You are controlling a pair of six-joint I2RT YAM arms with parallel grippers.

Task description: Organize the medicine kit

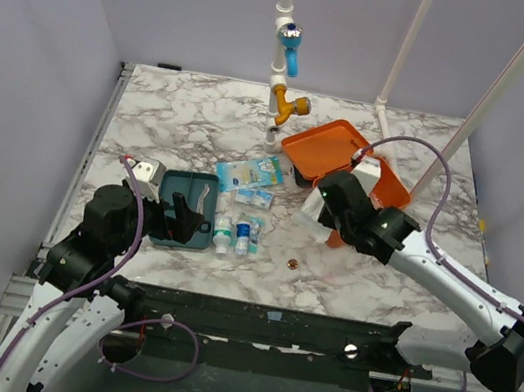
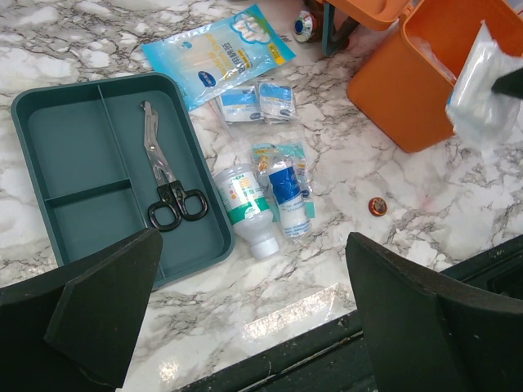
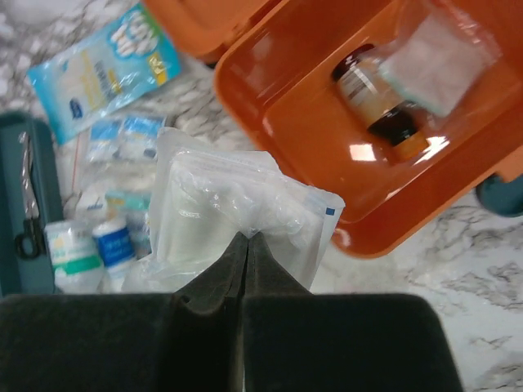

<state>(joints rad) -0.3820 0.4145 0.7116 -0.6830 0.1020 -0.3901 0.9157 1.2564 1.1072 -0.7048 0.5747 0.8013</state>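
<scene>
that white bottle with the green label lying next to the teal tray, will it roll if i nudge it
Probably: the white bottle lies on its side and looks round, so a sideways push would likely roll it. The teal tray and the wrapped blue roll flank it, so it may stop quickly.

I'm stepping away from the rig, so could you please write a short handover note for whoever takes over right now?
Left gripper: open, near the teal tray, which holds the scissors.
Right gripper: shut on a clear wrapped packet, near the open medicine kit.
Done: a brown bottle and a small packet lie in the kit.
To do: the held packet, plus the white bottle, bandage roll, blue pouch, two sachets and small round tin on the table.
</scene>
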